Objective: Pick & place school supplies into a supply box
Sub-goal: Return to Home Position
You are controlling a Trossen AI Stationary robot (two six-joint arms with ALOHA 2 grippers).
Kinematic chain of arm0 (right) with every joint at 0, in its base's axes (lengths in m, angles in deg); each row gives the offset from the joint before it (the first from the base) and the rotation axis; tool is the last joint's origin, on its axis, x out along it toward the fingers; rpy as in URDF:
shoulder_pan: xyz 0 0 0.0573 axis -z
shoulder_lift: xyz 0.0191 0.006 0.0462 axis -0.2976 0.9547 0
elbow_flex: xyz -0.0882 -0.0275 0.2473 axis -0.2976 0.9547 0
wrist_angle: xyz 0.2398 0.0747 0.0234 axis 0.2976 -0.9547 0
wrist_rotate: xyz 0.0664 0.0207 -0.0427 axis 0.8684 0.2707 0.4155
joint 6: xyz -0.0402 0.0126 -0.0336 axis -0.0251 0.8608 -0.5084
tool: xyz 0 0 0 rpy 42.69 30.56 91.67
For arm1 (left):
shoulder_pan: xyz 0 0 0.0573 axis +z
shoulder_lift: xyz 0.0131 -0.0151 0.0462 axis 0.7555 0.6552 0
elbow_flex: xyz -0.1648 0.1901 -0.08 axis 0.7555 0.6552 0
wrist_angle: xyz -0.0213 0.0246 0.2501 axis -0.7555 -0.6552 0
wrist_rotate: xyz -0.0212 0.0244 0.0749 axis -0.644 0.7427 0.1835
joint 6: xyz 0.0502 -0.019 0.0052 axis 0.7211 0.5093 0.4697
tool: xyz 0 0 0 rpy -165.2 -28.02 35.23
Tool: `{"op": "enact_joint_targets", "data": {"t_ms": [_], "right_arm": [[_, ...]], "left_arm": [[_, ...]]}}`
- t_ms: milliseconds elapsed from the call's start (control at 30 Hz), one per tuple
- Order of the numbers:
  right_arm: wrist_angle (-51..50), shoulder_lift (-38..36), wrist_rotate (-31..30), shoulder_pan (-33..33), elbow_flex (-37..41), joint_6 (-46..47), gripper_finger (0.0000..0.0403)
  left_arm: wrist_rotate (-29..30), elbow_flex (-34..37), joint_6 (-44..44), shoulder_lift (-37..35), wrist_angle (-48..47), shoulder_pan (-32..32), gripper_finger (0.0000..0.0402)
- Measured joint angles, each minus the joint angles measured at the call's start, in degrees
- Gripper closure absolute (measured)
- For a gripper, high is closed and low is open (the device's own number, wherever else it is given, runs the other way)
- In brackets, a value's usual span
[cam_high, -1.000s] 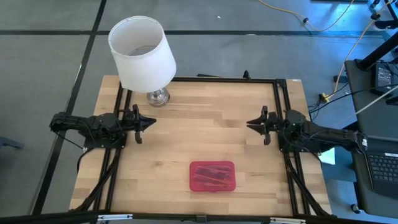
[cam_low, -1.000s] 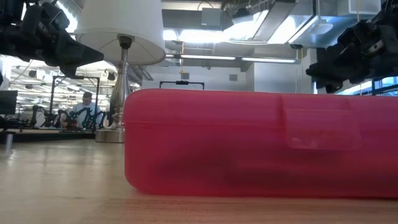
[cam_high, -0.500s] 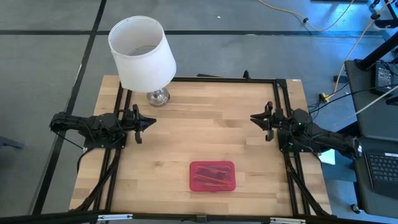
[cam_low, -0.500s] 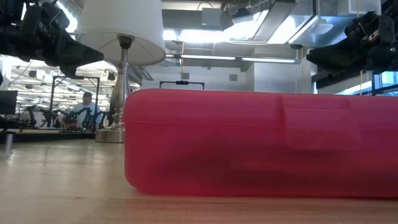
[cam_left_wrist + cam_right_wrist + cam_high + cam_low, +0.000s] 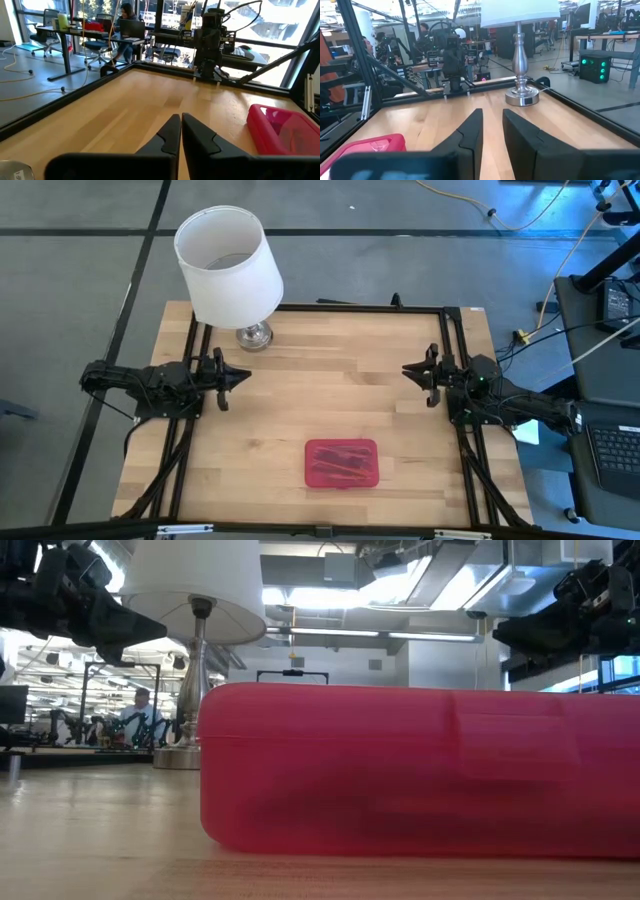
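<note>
Reading the pale wooden table [image 5: 330,395] from above as a clock face, the flat red-pink plastic supply box with rounded corners [image 5: 342,463] lies at about 6 o'clock, near the front edge. Its lid is down, and it is well apart from both arms. Thin dark school supplies [image 5: 340,468] show dimly through the lid; which pens they are cannot be told. In the low view the box fills most of the foreground, flat on the wood.

The left gripper [image 5: 246,377] sits at 9 o'clock. Its arm is stretched low and level along the table's left side, and the claw points inward toward 3 o'clock. Its two dark fingers are clenched to a hairline slit and hold nothing.

The right gripper [image 5: 405,370] sits at 3 o'clock on a matching level arm and points back toward 9 o'clock. Its fingers are parted by a narrow gap with bare wood showing between them, and they hold nothing.

The lamp with the white drum shade and silver stem [image 5: 228,265] stands at 11 o'clock, near the back left corner.
</note>
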Motion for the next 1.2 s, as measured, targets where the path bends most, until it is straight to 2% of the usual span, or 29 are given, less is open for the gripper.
{"op": "enact_joint_targets", "data": {"t_ms": [1200], "right_arm": [[0.04,0.0,-0.01,0.0,0.0,-0.02,0.0325]], "left_arm": [[-0.01,0.0,-0.01,0.0,0.0,-0.02,0.0393]]}}
